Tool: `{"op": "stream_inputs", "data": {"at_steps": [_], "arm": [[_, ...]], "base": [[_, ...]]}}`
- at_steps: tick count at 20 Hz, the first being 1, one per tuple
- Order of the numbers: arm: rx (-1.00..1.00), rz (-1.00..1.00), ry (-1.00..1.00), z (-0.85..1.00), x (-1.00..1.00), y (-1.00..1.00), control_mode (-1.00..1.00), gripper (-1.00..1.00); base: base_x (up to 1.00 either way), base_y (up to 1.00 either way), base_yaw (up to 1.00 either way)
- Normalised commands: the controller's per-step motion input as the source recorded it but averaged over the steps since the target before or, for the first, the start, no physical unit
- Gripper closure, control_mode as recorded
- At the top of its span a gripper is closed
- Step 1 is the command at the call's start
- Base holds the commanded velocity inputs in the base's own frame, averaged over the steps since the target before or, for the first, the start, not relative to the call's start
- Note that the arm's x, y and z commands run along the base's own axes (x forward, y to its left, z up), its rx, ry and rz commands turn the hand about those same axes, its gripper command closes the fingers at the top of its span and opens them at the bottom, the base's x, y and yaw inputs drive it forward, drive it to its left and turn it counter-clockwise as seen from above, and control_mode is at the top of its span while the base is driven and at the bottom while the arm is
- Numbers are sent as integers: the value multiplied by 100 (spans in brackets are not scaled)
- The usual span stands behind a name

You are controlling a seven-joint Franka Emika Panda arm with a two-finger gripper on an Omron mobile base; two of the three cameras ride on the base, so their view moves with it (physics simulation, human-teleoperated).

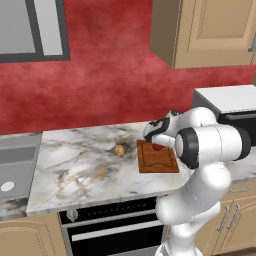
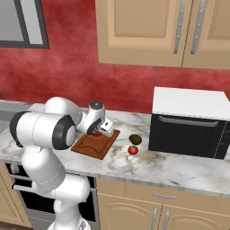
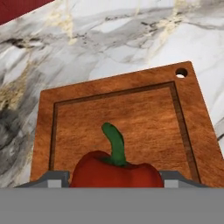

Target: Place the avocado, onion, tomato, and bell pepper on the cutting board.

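While poised over the cutting board [image 3: 131, 109], end effector [image 3: 114, 178] closed on the bell pepper [image 3: 114, 173], one finger at each flank, green stem standing up between them; held above the board's grooved inner field in the hand view, contact with the wood impossible to judge. Seen from the left base, a sliver of red pepper [image 1: 158, 147] at the board's far edge [image 1: 157, 162], mostly masked by the white wrist and elbow of the arm. From the right base, end effector [image 2: 99, 130] over the board [image 2: 92, 146], pepper [image 2: 96, 132] half hidden behind the hand. Board flat on the marbled worktop [image 1: 80, 165], hanging hole at one corner. Onion [image 1: 120, 149] on the worktop just beside the board's left edge, apart from it. Tomato [image 2: 133, 150] and avocado [image 2: 135, 139] to the board's right, close together on the worktop [image 2: 170, 166], avocado behind the tomato, both between board and microwave [image 2: 191, 121]. Microwave well clear of the board. Sink [image 1: 12, 170] at the far left of the worktop, oven [image 1: 115, 227] below its front edge, wooden cupboards [image 2: 157, 31] on the red wall above.
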Motion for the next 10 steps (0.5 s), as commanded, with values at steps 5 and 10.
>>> {"op": "stream_inputs", "data": {"at_steps": [5,10], "arm": [[0,-1,0,4,5,0,-100,-100],[0,-2,0,18,14,0,-100,-100]], "base": [[0,0,0],[0,0,0]]}}
